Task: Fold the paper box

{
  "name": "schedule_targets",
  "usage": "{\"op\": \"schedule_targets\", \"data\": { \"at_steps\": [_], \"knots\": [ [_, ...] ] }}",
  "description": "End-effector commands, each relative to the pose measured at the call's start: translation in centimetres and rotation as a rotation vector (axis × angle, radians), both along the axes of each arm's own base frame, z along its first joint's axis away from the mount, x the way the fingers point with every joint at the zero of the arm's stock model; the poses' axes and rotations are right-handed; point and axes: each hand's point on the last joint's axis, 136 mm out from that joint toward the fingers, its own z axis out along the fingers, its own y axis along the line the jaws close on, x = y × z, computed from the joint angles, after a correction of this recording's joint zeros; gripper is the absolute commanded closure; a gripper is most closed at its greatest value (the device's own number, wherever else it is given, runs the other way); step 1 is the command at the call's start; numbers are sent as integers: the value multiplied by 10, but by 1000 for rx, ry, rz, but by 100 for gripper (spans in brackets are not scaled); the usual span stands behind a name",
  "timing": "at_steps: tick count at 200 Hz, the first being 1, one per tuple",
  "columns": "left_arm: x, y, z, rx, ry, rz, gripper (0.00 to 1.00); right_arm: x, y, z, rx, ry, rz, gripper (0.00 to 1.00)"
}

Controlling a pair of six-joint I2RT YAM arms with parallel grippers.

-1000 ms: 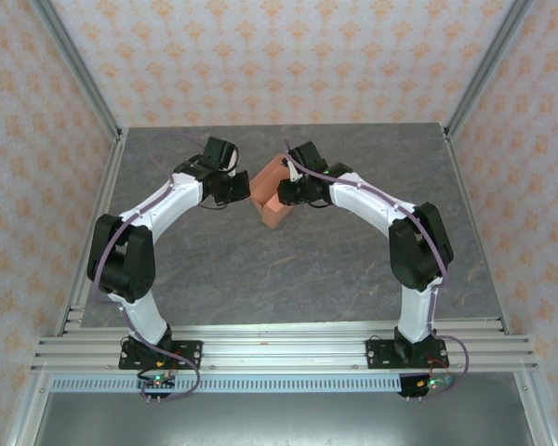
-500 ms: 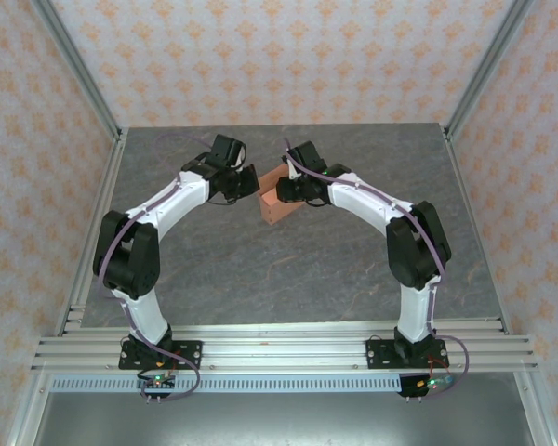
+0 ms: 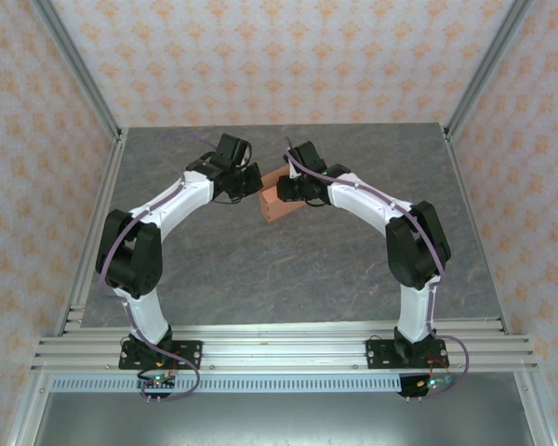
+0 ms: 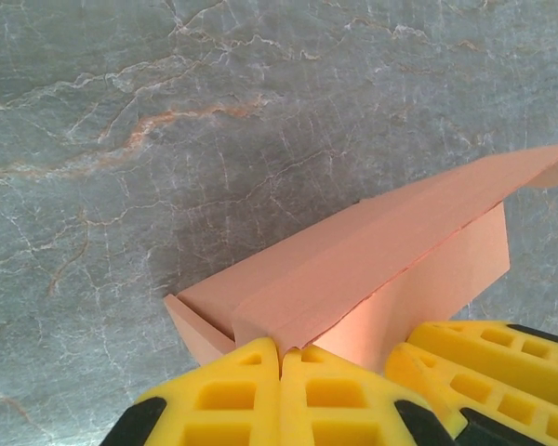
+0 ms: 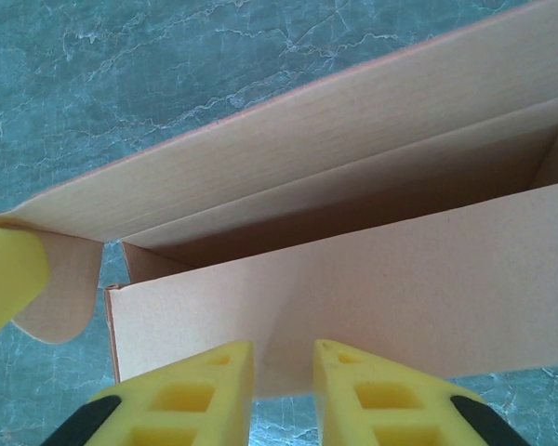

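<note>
Now marble tbl (image 3: 260, 269), papered walls (image 3: 279, 56); L fingers (image 4: 228, 395) clenched, R fingers (image 5: 195, 395) parted, at box (image 4: 381, 246).

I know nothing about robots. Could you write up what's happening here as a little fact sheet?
Setting: grey marbled table, two arms reaching in from the near edge
Object: salmon-orange paper box, partly folded, its top open, between the two arms
Left claw: yellow fingers shut together, tips against the box's end
Right claw: fingers slightly apart, tips at the box's long wall
Progress: walls standing, box not yet closed
</note>
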Motion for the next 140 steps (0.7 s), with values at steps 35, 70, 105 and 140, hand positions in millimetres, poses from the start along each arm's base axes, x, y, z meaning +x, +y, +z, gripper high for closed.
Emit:
{"op": "schedule_targets", "data": {
  "at_steps": [35, 70, 105, 140],
  "knots": [
    [-11, -18, -4, 34, -46, 24, 100, -14, 0, -33, -35, 75, -15, 77],
    [-21, -24, -13, 84, -54, 23, 100, -14, -2, -32, -36, 73, -21, 77],
    [-25, -22, -15, 88, -79, 55, 100, -15, -3, -33, -38, 76, -22, 77],
    [-30, -22, -16, 125, -122, 66, 100, -17, -3, -33, -36, 77, -21, 77]
  ]
}}
